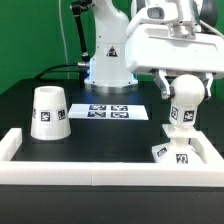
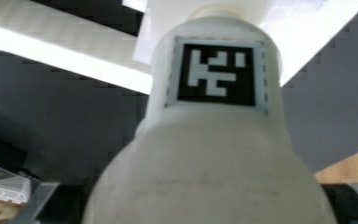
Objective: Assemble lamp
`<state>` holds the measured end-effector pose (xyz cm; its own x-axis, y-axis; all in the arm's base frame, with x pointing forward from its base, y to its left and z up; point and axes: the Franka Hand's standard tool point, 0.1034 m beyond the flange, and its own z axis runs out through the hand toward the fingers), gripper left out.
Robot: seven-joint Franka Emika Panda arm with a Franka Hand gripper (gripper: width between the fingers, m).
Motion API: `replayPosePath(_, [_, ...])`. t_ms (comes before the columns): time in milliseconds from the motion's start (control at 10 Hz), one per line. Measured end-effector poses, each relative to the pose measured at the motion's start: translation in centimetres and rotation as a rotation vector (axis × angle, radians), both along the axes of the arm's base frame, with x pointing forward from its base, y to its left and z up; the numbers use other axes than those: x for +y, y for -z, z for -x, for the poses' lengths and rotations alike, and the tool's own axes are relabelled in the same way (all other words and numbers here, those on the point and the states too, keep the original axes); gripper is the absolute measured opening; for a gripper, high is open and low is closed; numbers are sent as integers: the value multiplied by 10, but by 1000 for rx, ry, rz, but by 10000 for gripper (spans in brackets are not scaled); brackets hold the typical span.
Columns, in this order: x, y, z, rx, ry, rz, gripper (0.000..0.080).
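My gripper (image 1: 186, 88) is shut on the white bulb (image 1: 183, 104), ball end up and tagged neck down. It holds the bulb upright over the small square tagged base (image 1: 172, 155), near the exterior view's right; I cannot tell whether they touch. In the wrist view the bulb (image 2: 208, 130) fills the picture with its tag facing the camera, and my gripper (image 2: 194, 205) has dark fingers (image 2: 5, 188) at either side of it. The cone-shaped shade (image 1: 48, 112) stands on the table at the exterior view's left, apart from the gripper.
The marker board (image 1: 110, 110) lies flat behind the middle of the table. A long white border (image 1: 100, 172) runs along the front and turns up both sides. The robot's white pedestal (image 1: 108, 55) stands at the back.
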<state>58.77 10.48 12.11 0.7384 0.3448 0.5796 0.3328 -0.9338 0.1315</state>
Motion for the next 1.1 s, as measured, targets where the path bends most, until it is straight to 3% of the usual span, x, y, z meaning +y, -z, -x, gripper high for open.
replayPosePath(300, [-3, 0, -1, 11, 5, 1, 581])
replayPosePath(500, [-3, 2, 0, 21, 5, 2, 685])
replayPosePath(700, [-4, 2, 1, 27, 6, 2, 697])
replayPosePath(1100, [-1, -20, 2, 42, 3, 0, 698])
